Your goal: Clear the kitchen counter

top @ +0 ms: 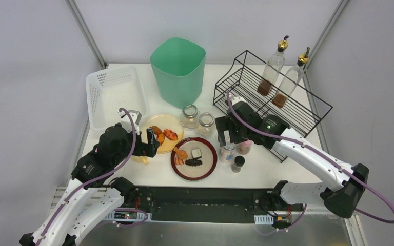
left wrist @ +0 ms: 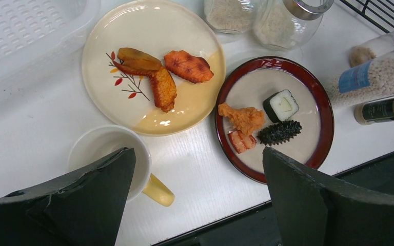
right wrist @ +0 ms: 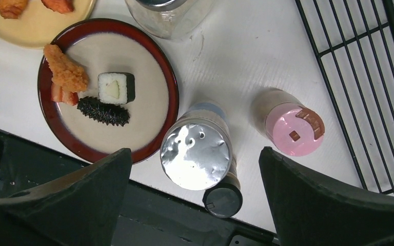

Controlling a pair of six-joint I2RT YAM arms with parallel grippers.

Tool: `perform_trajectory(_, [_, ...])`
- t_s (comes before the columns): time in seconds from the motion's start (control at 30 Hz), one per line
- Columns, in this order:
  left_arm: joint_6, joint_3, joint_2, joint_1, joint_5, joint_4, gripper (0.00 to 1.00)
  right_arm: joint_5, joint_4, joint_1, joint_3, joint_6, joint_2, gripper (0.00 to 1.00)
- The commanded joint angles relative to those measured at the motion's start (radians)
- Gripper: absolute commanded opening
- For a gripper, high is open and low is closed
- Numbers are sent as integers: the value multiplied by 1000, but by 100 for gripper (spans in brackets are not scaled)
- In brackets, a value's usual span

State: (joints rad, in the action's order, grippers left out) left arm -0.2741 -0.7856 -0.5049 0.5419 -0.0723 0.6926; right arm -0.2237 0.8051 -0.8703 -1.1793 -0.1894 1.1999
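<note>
Hovering over the clutter, left tool (left wrist: 197,154) & right tool (right wrist: 195,152) both have fingers spread wide, nothing btwn them. The worktop (top: 259,166) lies under everything, from the arm bases to the back wall. It's a fixed, stiff slab, smooth & matte, so items prob. slide on it easily. There's no hold on the slab itself; the holds are on what it carries.

Containers:
- Cream plate (left wrist: 133,41) carries a browned wing (left wrist: 154,82) & a salmon-like piece (left wrist: 187,65).
- Red-rimmed plate (left wrist: 267,82), just beside it, has a fried nugget (left wrist: 243,118), sushi roll (left wrist: 281,105), dark spiky piece (left wrist: 279,132) & a striped bit (left wrist: 240,141).
- Both plates look ceramic, i.e. fragile & slick. Best pinched at the rim & kept level, or the food rolls off.
- White mug (left wrist: 102,146) w/ yellow handle sits under the left tool's finger, inside partly hidden.
- Glass jars (top: 189,116) behind the plates hold pale grain.
- Foil-topped shaker (right wrist: 197,151), pink-lid shaker (right wrist: 292,129) & dark-capped bottle (right wrist: 222,201) stand close together below the right tool. They're prob. light, so take them round the body.
- Wire rack (top: 297,115) holds two oil bottles (top: 271,72), brown liquid low in each.
- Green bin (top: 178,72) & white basket (top: 114,92) stand at the back.
</note>
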Motion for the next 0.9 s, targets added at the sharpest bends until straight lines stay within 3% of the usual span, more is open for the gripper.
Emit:
perform_trajectory(0.0, [16, 4, 6, -2, -12, -26, 100, -45, -6, -22, 10, -46, 15, 98])
perform_trajectory(0.33, [16, 5, 5, -2, -2, -27, 100, -50, -10, -62, 47, -82, 81, 96])
perform_trajectory(0.57, [16, 6, 3, -2, 5, -28, 100, -59, 6, -82, 38, -90, 121, 82])
perform_trajectory(0.67, [16, 6, 3, -2, 10, -26, 100, -81, 20, -95, 24, -90, 125, 65])
perform_trajectory(0.87, [16, 6, -4, -2, 21, -27, 100, -154, 74, -124, -45, -90, 122, 20])
